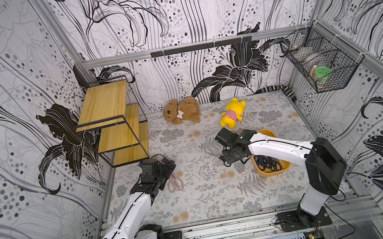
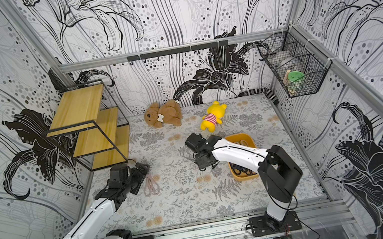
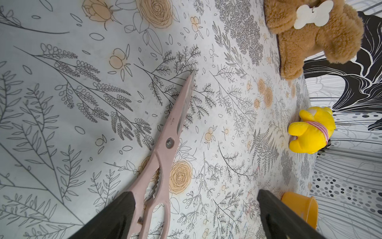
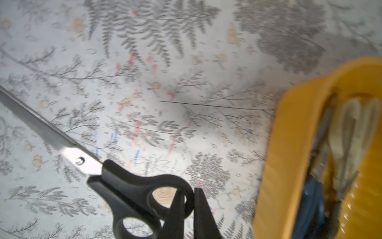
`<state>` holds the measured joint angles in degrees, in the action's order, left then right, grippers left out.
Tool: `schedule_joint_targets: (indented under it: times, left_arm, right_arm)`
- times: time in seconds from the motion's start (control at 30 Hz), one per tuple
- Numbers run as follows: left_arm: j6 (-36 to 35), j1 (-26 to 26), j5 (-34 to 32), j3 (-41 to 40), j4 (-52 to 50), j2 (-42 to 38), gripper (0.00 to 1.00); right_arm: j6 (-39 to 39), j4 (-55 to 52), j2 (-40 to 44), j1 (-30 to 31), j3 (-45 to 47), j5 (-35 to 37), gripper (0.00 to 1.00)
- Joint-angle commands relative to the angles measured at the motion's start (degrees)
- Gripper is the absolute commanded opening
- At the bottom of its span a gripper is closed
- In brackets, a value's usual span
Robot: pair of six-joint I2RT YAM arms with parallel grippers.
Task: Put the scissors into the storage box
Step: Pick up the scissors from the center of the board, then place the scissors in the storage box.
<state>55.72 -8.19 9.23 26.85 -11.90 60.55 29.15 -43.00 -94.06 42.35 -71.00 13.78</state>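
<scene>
My right gripper (image 4: 188, 191) is clenched on a handle loop of the black scissors (image 4: 128, 186) just beside the box (image 4: 289, 144), where stiff, blade-heavy steel may swivel, while my left gripper (image 3: 192, 196) gapes over the pink shears (image 3: 171, 132) on the worktop (image 3: 62, 103).

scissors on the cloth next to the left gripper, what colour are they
The scissors are pale pink, handles and blade backs alike. The left wrist view shows it best.
</scene>
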Motion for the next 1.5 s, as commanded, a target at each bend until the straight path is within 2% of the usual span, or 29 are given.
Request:
schedule_joint_targets:
  times: [0.0,0.23,0.4,0.63,0.83,0.9,1.0,1.03,1.2,1.33,1.47]
  left_arm:
    - [0.32,0.3,0.78,-0.49,3.1,0.73,0.97]
    - [-0.15,0.36,0.85,-0.4,3.18,1.45,0.97]
    - [-1.29,0.28,-0.61,0.21,1.71,1.53,0.97]
    - [-5.06,0.36,-4.94,1.81,-1.63,1.94,0.97]
    - [-7.49,0.58,-7.0,2.77,-3.03,2.9,0.97]
    - [-8.05,0.57,-7.21,2.44,-3.3,3.19,0.97]
    - [-7.99,0.59,-6.66,1.33,-2.8,3.12,0.97]
    - [-7.9,0.57,-6.47,0.91,-2.54,3.03,0.97]
    - [-8.41,0.62,-6.21,0.11,-1.68,3.57,0.97]
    - [-9.12,0.56,-5.77,0.2,-0.65,5.57,0.97]
    - [-9.36,0.57,-4.23,-0.14,1.51,7.63,0.97]
  right_arm:
    - [4.99,-2.69,6.62,-4.92,3.54,2.93,0.0]
    - [4.49,-5.24,15.98,-16.69,10.1,7.59,0.0]
    - [2.99,-4.49,18.29,-21.87,15.7,7.83,0.0]
    - [4.55,-2.03,16.95,-22.98,22.13,7.43,0.0]
    - [4.78,-0.54,14.14,-23.54,22.89,7.69,0.0]
    - [4.67,-0.55,13.65,-23.58,22.6,7.58,0.07]
    - [4.68,-0.61,14.19,-23.58,22.15,7.67,0.38]
    - [4.69,-0.79,14.71,-23.54,21.85,7.72,0.45]
    - [3.66,-3.88,17.92,-23.57,18.28,8.76,0.51]
    - [0.57,-4.16,21.32,-23.07,13.87,4.82,0.52]
    - [1.2,-0.74,24.44,-20.35,11.65,1.84,0.52]
